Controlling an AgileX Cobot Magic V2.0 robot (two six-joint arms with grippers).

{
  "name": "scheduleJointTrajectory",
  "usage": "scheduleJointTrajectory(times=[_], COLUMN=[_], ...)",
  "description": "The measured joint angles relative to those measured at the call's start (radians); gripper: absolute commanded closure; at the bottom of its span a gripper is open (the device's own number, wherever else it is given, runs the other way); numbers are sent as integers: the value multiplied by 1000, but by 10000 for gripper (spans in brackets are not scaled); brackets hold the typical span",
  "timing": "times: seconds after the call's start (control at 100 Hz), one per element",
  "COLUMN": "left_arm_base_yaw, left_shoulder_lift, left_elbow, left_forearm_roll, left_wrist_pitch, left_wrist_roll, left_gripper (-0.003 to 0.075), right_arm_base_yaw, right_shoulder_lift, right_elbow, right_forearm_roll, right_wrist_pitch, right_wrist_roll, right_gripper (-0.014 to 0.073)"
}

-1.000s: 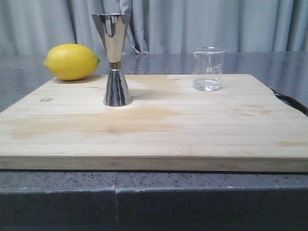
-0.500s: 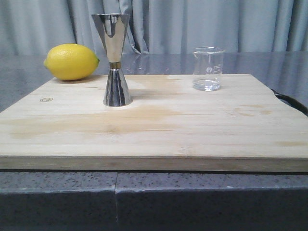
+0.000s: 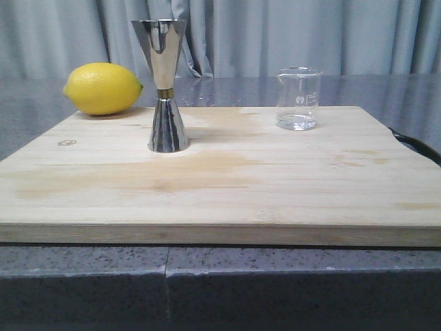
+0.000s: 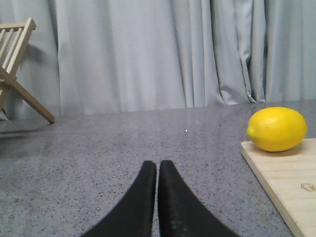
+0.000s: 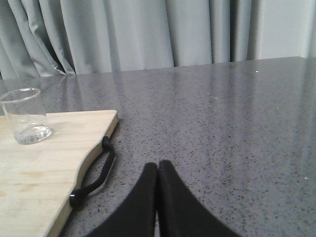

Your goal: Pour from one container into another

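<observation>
The small clear glass beaker (image 3: 298, 98) stands upright at the back right of the wooden cutting board (image 3: 220, 179), with a little clear liquid at its bottom; it also shows in the right wrist view as the beaker (image 5: 25, 116). The tall steel jigger (image 3: 164, 84) with a brass band stands upright at the board's back left. My left gripper (image 4: 157, 164) is shut and empty over the grey counter, left of the board. My right gripper (image 5: 158, 166) is shut and empty over the counter, right of the board. Neither gripper appears in the front view.
A yellow lemon (image 3: 103, 88) lies at the board's back left corner, seen too as the lemon (image 4: 276, 128). A black strap handle (image 5: 94, 173) hangs at the board's right edge. A wooden rack (image 4: 17, 69) stands far left. Grey curtains close the back.
</observation>
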Motion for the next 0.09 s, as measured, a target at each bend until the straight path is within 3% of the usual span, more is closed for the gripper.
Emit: scheduleJointTrajectory(times=[0.09], left_arm_base_yaw=[1], left_shoulder_lift=[0], left_elbow=[0], left_forearm_roll=[0], left_wrist_pitch=[-4], left_wrist_roll=[2], left_gripper=[739], right_arm_base_yaw=[0], right_shoulder_lift=[0], right_elbow=[0], right_forearm_roll=[0], right_wrist_pitch=[0], right_wrist_roll=[0], right_gripper=[665])
